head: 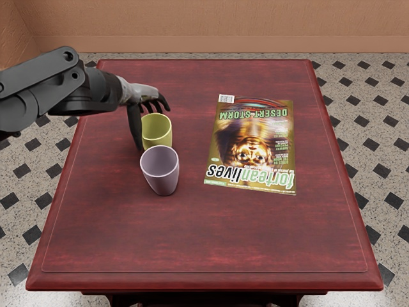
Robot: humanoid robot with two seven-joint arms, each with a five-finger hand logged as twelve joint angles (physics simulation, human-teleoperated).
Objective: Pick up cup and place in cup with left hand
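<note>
Nearest, a lilac cup (160, 173) stands upright on the counter (204, 236), mouth open, likely the receiver. Just beyond, the yellow-green cup (157, 132), upright, probably the one to lift. Looks light, stiff-walled, perhaps smooth enough to slip; breakable or not, cannot tell. Best hold: opposite sides of the upper wall, base free for nesting. Left hand (139, 94) over its far left side, fingers (164, 104) parted, thumb (135, 128) down alongside; no firm grip visible.

Beside the lilac cup (163, 176), another cup (156, 130) is yellow-green; the desk (211, 240) beneath it is mottled dark red.
</note>
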